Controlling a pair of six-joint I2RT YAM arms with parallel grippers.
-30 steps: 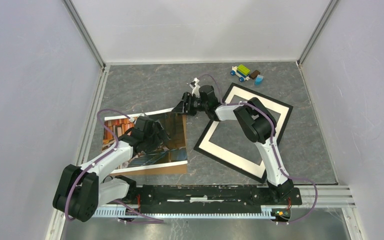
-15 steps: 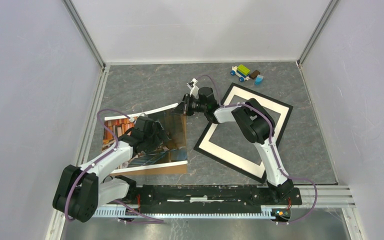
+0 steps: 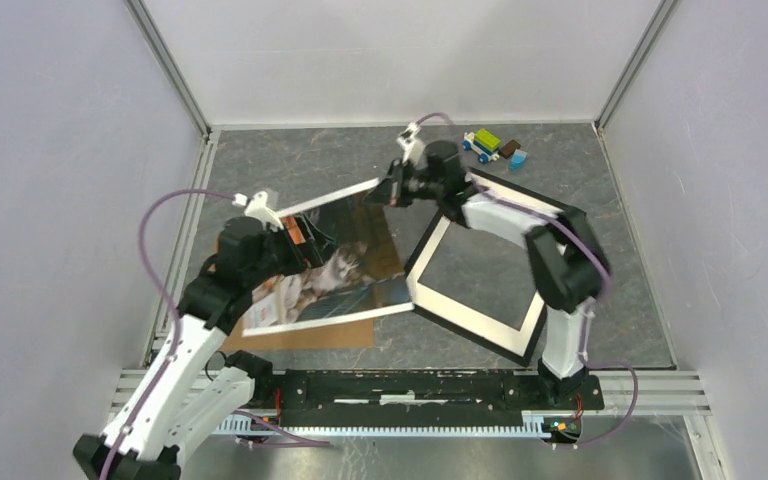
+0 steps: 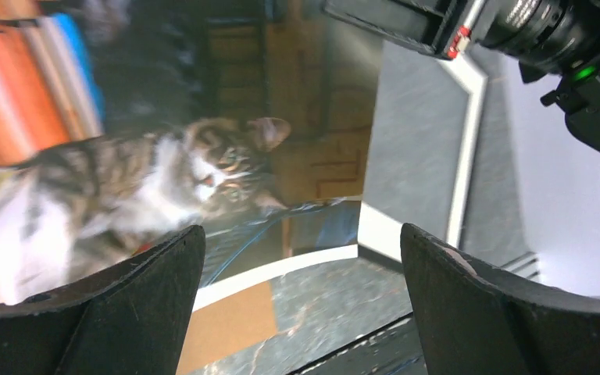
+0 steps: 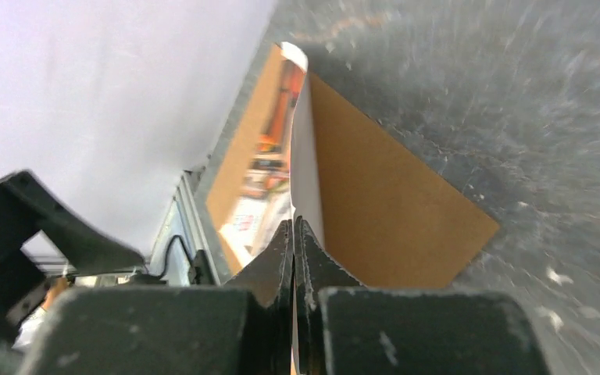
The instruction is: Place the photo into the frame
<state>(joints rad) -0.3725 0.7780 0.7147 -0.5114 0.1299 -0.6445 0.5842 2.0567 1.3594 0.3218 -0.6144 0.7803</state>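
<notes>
Grey marbled table (image 3: 300, 170), walled on three sides, black frame (image 3: 475, 330) with white inner border lying right of centre, set askew, brown cardboard board (image 3: 310, 334) flat at near left, small toy blocks (image 3: 490, 146) by the far wall.

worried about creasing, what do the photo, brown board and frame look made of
The photo: thin paper, probably glossy; it bows where its corner is lifted. The brown board: plain matte cardboard, lying flat. The frame: rigid black rim, wood or plastic, cannot tell; white inner border looks like card.
</notes>
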